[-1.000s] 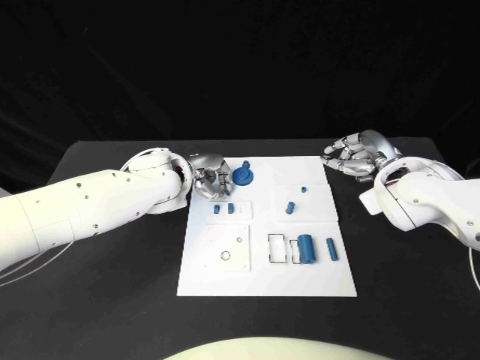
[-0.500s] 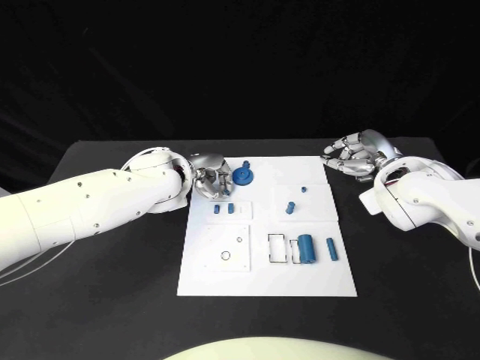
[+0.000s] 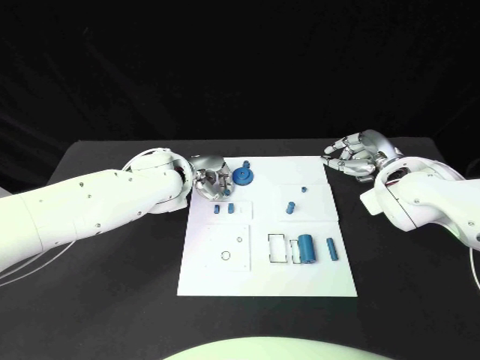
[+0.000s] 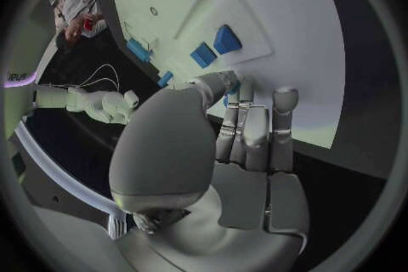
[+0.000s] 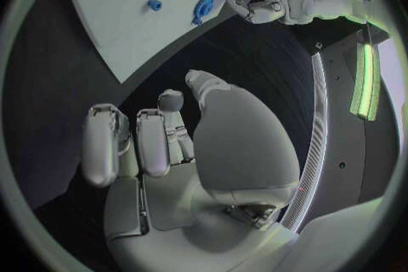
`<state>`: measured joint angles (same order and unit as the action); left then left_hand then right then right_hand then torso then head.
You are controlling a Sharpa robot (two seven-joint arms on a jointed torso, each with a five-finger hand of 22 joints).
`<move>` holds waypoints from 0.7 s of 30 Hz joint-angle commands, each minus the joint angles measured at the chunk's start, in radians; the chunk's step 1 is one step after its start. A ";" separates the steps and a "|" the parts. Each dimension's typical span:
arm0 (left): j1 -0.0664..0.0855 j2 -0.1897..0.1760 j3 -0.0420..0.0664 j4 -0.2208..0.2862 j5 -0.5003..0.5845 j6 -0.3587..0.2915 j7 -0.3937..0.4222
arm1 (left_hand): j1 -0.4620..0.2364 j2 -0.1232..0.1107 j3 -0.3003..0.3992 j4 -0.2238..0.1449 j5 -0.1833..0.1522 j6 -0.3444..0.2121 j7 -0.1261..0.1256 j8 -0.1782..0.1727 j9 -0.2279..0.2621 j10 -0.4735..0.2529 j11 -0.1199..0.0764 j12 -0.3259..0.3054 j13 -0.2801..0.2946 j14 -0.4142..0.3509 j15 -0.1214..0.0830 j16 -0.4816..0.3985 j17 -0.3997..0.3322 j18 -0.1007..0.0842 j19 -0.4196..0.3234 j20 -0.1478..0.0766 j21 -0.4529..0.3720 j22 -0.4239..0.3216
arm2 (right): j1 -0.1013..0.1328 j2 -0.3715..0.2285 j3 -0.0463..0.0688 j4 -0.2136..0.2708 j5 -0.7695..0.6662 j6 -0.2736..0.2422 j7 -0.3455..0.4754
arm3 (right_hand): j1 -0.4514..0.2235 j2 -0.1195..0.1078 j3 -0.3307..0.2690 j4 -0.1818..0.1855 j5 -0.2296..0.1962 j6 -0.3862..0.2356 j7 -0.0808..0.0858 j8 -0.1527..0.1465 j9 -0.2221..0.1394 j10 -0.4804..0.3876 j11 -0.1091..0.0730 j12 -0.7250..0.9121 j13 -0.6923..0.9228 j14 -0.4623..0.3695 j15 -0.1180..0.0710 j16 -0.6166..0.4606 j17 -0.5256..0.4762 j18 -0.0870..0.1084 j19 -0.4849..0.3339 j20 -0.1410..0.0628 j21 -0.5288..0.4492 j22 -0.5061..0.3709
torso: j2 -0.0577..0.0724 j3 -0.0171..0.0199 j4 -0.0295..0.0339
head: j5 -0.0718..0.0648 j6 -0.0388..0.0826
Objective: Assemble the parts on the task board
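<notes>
My left hand [image 3: 210,178] sits at the far-left corner of the white board [image 3: 267,281], fingers partly open beside the blue disc-shaped part [image 3: 244,177], which lies flat. My right hand [image 3: 355,157] rests off the board's far-right corner, fingers curled in, holding nothing. The disc looks light, rigid and smooth; grip it by the rim. Its flat faces point up and down.

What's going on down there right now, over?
Left hand at the blue round part, far end of the task board; not gripping it. Right hand curled, holding nothing, off the board. Nothing in the way.
</notes>
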<state>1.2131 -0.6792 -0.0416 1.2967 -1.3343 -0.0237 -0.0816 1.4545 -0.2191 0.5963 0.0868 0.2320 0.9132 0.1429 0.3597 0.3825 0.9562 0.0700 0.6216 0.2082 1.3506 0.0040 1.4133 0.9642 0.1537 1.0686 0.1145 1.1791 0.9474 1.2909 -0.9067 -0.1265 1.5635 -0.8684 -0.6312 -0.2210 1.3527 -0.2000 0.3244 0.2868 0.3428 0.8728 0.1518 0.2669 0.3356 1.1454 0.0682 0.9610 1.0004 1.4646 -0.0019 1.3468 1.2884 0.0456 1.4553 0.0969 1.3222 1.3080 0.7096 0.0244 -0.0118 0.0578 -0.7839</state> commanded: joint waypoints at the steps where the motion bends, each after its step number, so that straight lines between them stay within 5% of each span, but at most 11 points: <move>1: -0.003 0.001 -0.002 0.002 0.008 0.033 -0.008 | -0.008 0.000 0.005 -0.001 -0.007 -0.004 0.002 -0.005 0.001 -0.002 0.006 -0.003 0.001 -0.003 0.004 -0.004 -0.001 -0.004 -0.009 0.000 -0.006 -0.002 | 0.000 -0.001 0.000 0.002 -0.007 0.011 0.012 | 0.006 -0.003 0.005 -0.001 0.002 -0.003 0.003 0.001 -0.001 0.004 -0.001 -0.001 -0.001 0.032 -0.007 -0.006 -0.002 0.010 -0.004 0.001 -0.007 0.160 | -0.001 -0.0005 0.0003 | 0.001 0.001; 21: -0.006 -0.007 -0.002 0.008 0.015 0.028 -0.011 | -0.024 -0.009 0.008 -0.007 -0.007 -0.025 0.007 -0.030 -0.004 -0.005 0.009 -0.009 0.001 -0.014 0.008 -0.008 -0.016 0.001 -0.025 0.005 -0.019 -0.017 | 0.000 -0.001 0.000 -0.001 -0.007 0.012 0.011 | 0.004 -0.003 0.006 -0.001 0.002 -0.002 0.002 0.002 -0.002 0.006 -0.002 -0.002 -0.005 0.033 -0.007 -0.007 -0.002 0.010 -0.004 0.000 -0.009 0.159 | 0.000 -0.0003 0.0001 | 0.005 0.004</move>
<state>1.2098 -0.6843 -0.0423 1.3028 -1.3251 -0.0214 -0.0855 1.4391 -0.2266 0.6007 0.0824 0.2285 0.8952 0.1497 0.3343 0.3788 0.9526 0.0736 0.6177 0.2082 1.3434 0.0112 1.4084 0.9484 0.1536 1.0504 0.1180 1.1645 0.9318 1.2909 -0.9075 -0.1265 1.5618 -0.8685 -0.6311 -0.2205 1.3527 -0.2000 0.3244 0.2868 0.3428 0.8728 0.1517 0.2669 0.3347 1.1454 0.0682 0.9610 0.9962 1.4647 -0.0019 1.3429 1.2871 0.0456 1.4553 0.0969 1.3166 1.3077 0.7089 0.0238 -0.0113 0.0617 -0.7794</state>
